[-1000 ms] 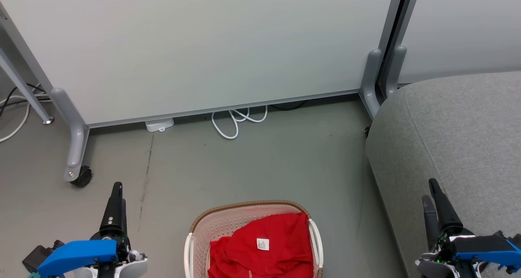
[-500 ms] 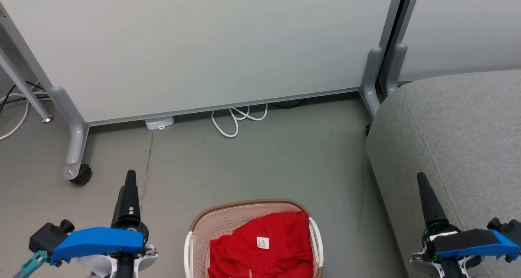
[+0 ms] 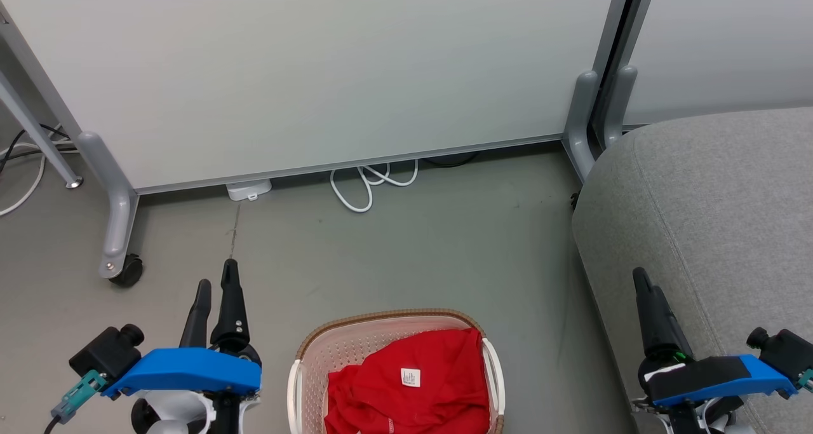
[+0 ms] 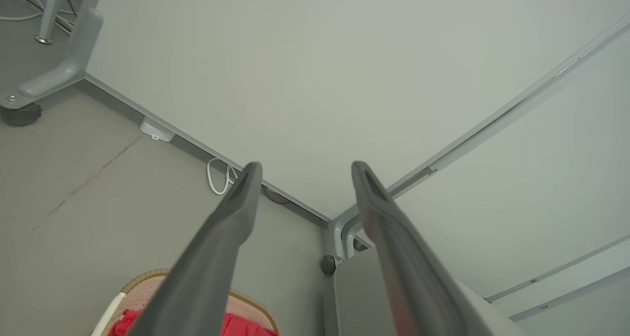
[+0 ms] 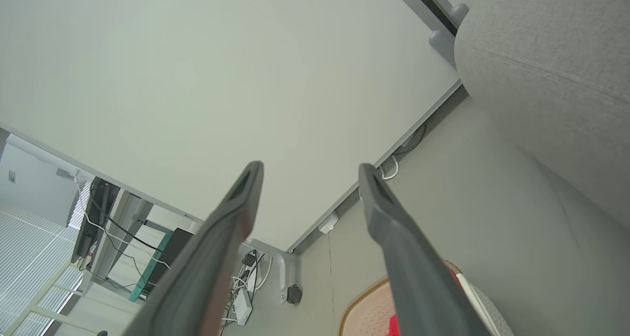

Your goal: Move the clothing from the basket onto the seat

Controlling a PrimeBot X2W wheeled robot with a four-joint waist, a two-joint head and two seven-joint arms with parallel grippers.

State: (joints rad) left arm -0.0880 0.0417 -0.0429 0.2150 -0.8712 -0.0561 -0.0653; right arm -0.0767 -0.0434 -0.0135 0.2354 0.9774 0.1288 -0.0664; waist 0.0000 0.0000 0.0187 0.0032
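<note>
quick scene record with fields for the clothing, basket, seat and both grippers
clothing: red, small white label, bunched inside the basket
basket: cream with a brown woven rim, on the floor, bottom centre of head view
seat: grey upholstered, on the robot's right of the basket
left gripper: open, empty, above the floor left of the basket
right gripper: open, empty, by the seat's near edge
background: white partition panel, white cable looped at its foot
task status: clothing not yet picked up
</note>
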